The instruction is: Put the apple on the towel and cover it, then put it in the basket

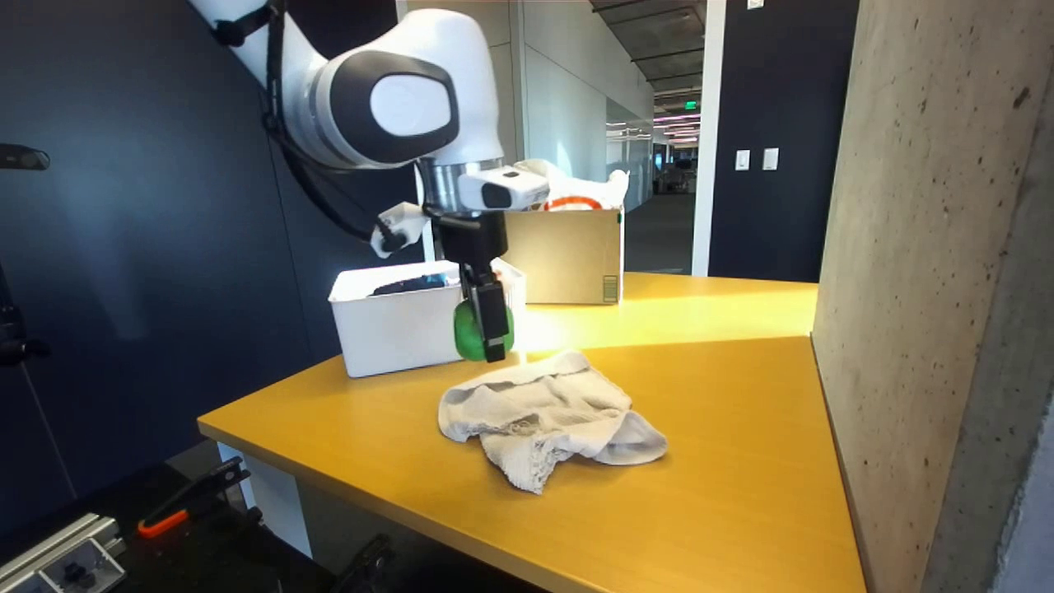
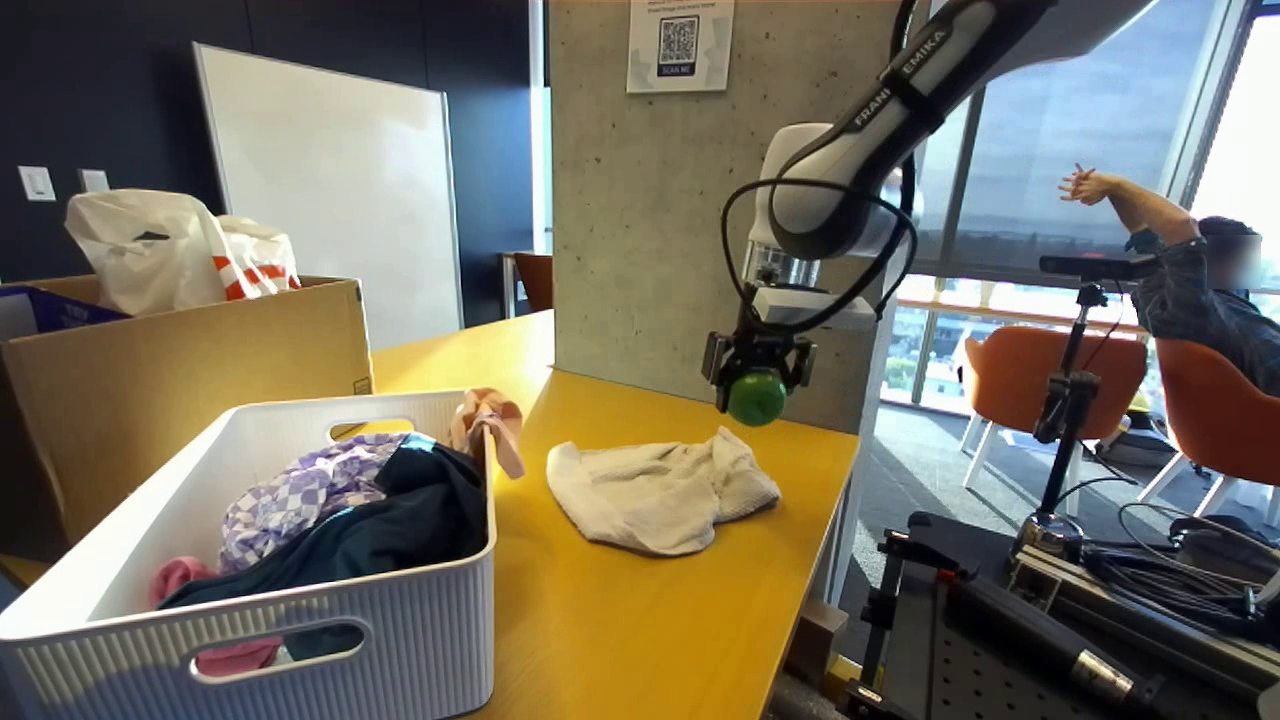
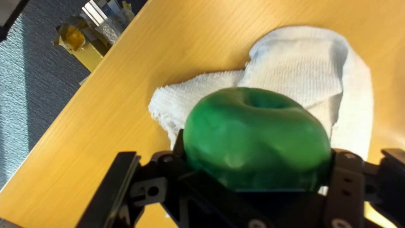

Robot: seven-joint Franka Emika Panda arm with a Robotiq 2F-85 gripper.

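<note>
A green apple point(image 1: 467, 333) is held between the fingers of my gripper point(image 1: 492, 342); it also shows in an exterior view point(image 2: 757, 400) and fills the middle of the wrist view point(image 3: 253, 136). My gripper point(image 2: 758, 385) is shut on the apple and holds it up in the air, apart from the table. A crumpled cream towel point(image 1: 568, 403) lies on the table below; it also shows in an exterior view point(image 2: 650, 495) and behind the apple in the wrist view point(image 3: 294, 60). The white basket point(image 2: 430, 630) holds several clothes; it also stands behind the gripper in an exterior view point(image 1: 395, 333).
A cardboard box point(image 1: 568, 259) with white plastic bags stands beside the basket; it also shows in an exterior view point(image 2: 200, 400). A concrete pillar point(image 1: 930, 288) bounds one side of the yellow table point(image 1: 725, 461). The table edge runs close to the towel.
</note>
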